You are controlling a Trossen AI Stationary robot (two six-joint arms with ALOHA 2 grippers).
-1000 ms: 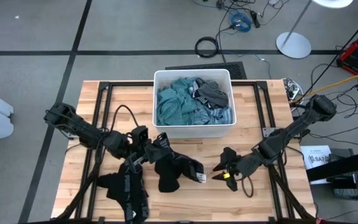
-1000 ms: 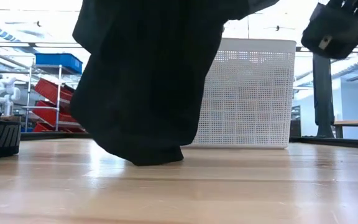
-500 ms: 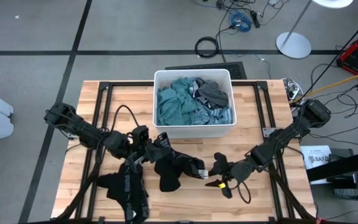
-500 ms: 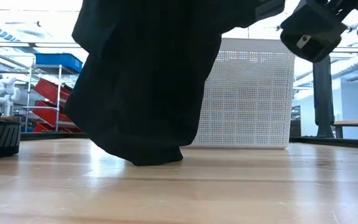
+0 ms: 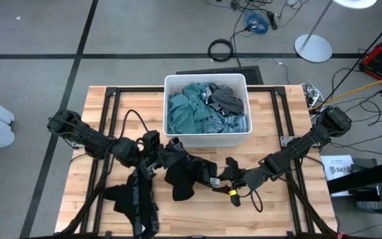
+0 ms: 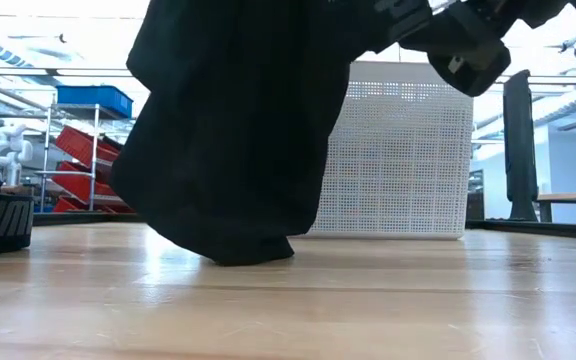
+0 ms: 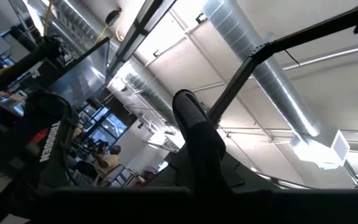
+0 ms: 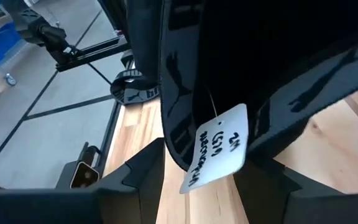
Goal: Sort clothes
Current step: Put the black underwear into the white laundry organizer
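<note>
High view: left end effector (image 5: 166,161) clamped on black garment (image 5: 181,178)

Even, diffuse overhead light falls on the wooden table (image 5: 270,212), with only soft shadows under the arms. At table height, bright ceiling lights behind the hanging black garment (image 6: 233,130) turn it into a silhouette, and the tabletop below it carries a pale sheen. The white tag (image 8: 219,146) appears slightly blurred, as do the near fingers (image 8: 142,180).
</note>
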